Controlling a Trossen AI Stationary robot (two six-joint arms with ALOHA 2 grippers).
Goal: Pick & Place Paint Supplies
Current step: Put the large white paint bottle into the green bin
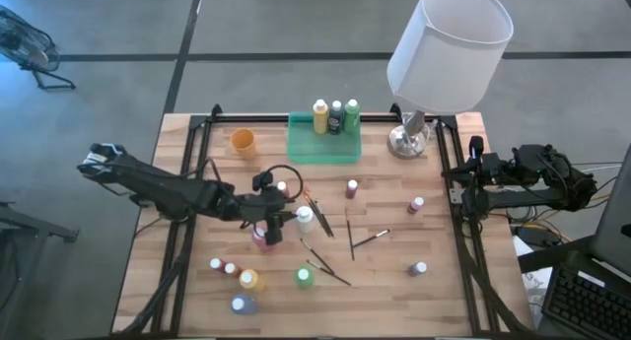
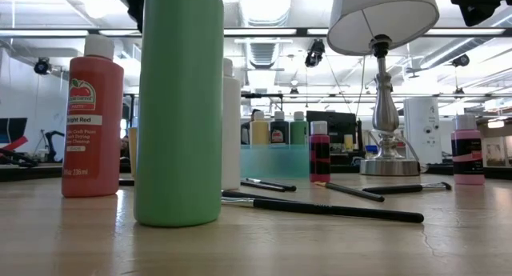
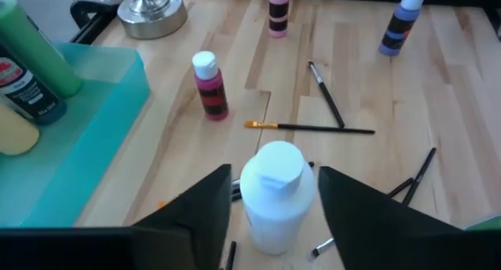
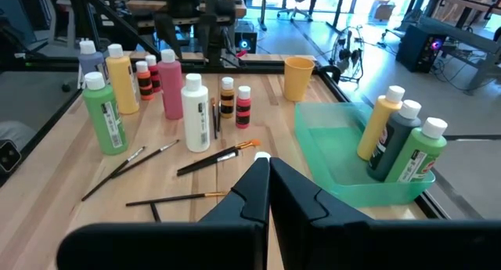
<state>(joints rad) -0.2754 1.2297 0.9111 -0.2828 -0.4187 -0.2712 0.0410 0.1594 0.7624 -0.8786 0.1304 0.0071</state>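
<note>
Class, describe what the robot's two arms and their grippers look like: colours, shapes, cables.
Both arms are dark, jointed and slim. The left arm ends in a gripper with two broad, flat black fingers, and a black cable loops above its wrist. The right arm is black too; its gripper has angular fingers.

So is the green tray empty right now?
No, the green tray holds three upright bottles, yellow, dark green and light green, along its back edge.

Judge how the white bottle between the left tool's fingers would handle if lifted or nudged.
The white bottle looks like rigid plastic, so it probably holds its shape. Standing tall and narrow, it may tip if nudged up high. Its smooth round sides could slip between the left tool's open fingers.
</note>
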